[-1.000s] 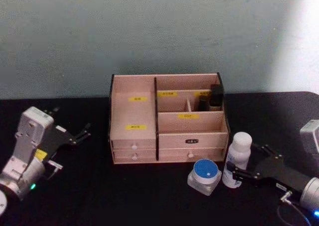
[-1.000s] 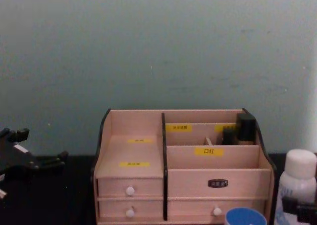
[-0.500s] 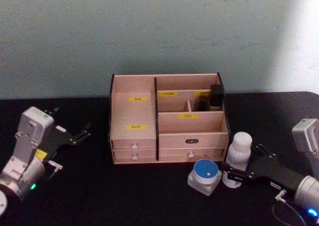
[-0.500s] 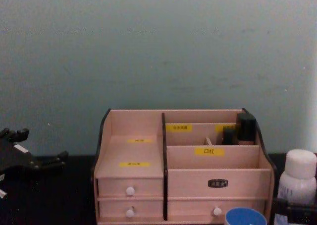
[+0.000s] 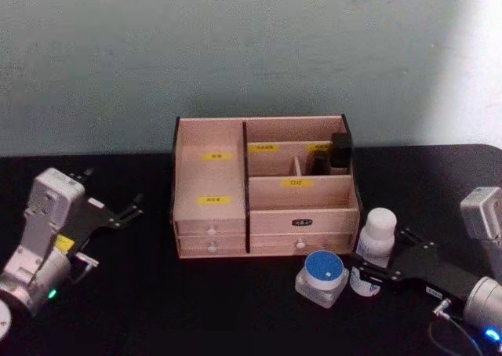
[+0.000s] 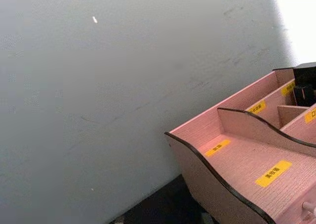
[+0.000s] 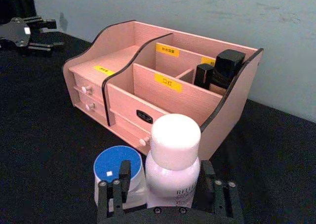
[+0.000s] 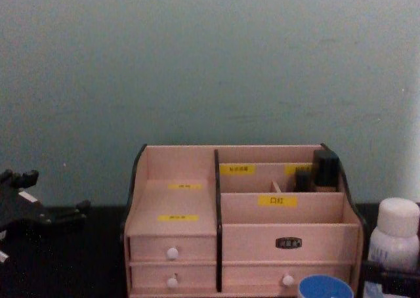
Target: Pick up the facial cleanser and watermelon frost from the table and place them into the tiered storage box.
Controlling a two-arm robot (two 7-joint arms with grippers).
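Black tabletop (image 5: 196, 309) lies bare between the left gripper (image 5: 114, 187) and the tiered storage box (image 5: 208, 179). That gripper rests well to the box's left, jaws spread wide. The box backs against the grey-green wall (image 5: 251, 42), and its dark edges curve down towards the front drawers. The left wrist view shows bare wood floors in the stepped left-hand trays, while dark containers (image 5: 337, 152) stand in the rear right compartment. A white-capped bottle (image 5: 376, 230) stands upright on the table just off the box's right front corner. A blue-lidded jar (image 5: 322, 274) sits close against it on the left. The right gripper (image 7: 165, 174) is low at the bottle. Its jaws are parted around the lower body, one finger (image 7: 123, 177) standing between bottle and jar.
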